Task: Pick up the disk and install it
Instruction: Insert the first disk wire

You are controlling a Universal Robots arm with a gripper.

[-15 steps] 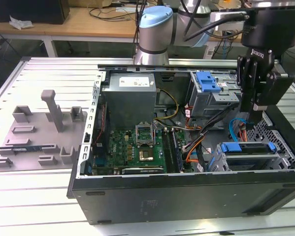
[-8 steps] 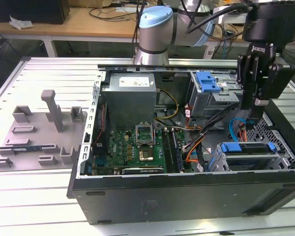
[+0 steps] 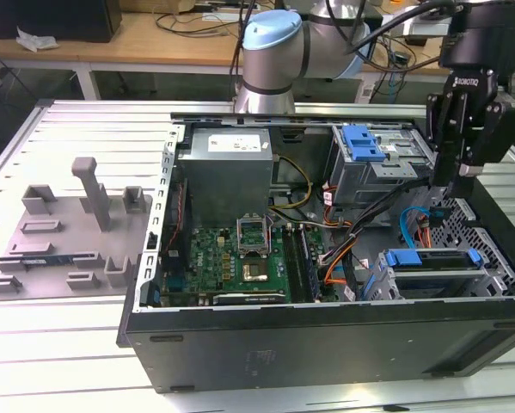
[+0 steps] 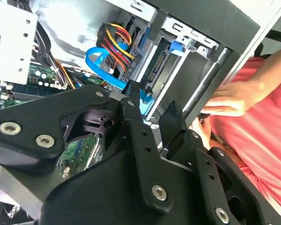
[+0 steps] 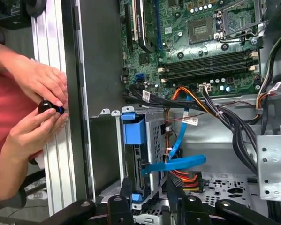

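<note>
Both fingers (image 5: 126,188) of the gripper (image 3: 459,176) are hovering apart, empty, above the disk (image 3: 433,267) at the exterior view's lower right, needing squaring to its long edges

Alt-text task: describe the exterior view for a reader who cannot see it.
A black robot gripper hangs over an open computer case, at the exterior view's right. Near it, the disk in its blue carrier sits slotted inside the case; a green motherboard lies in the middle.
</note>
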